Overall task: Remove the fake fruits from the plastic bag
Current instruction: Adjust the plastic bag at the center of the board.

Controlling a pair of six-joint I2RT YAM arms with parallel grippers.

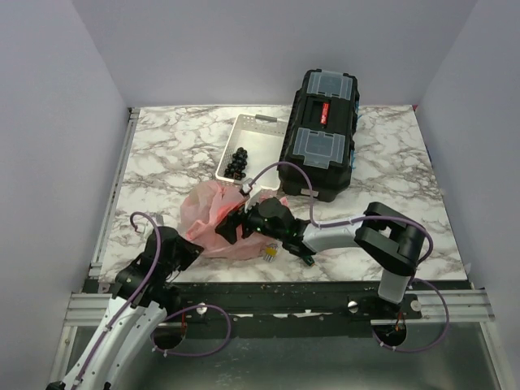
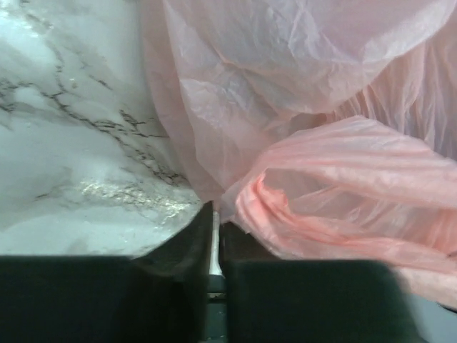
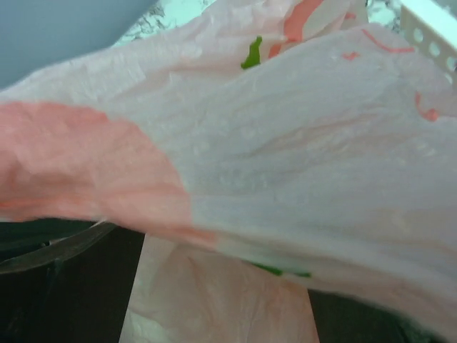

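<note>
1. Currently your plastic bag [image 1: 207,213] lies crumpled on the marble counter [image 1: 162,154], left of centre in the overhead view and just below the white tray [image 1: 258,120].
2. Your left end effector [image 2: 216,218] sits at the bag's lower left edge. Its fingers [image 2: 193,246] are clenched together with barely a slit between them. Pink film comes right down to the tips, but you cannot tell from the wrist view whether any of it is pinched.
3. Your right end effector [image 1: 234,224] reaches in from the right and rests at the middle of the bag, with folds bunched around it.
4. In the right wrist view its dark fingers [image 3: 64,286] sit in the lower left and lower right corners, well apart. The end effector looks released, with only loose film draped over it and hanging between the fingers.
5. A redder patch shows through the film at the left of that view, and small green and red marks dot the plastic. You cannot tell whether any of this is one of the fake fruits or just print on the bag.
6. A cluster of black grapes [image 1: 237,162] lies in the lower part of the tray.
7. A black toolbox [image 1: 321,134] stands just right of the tray, above your right arm.
</note>
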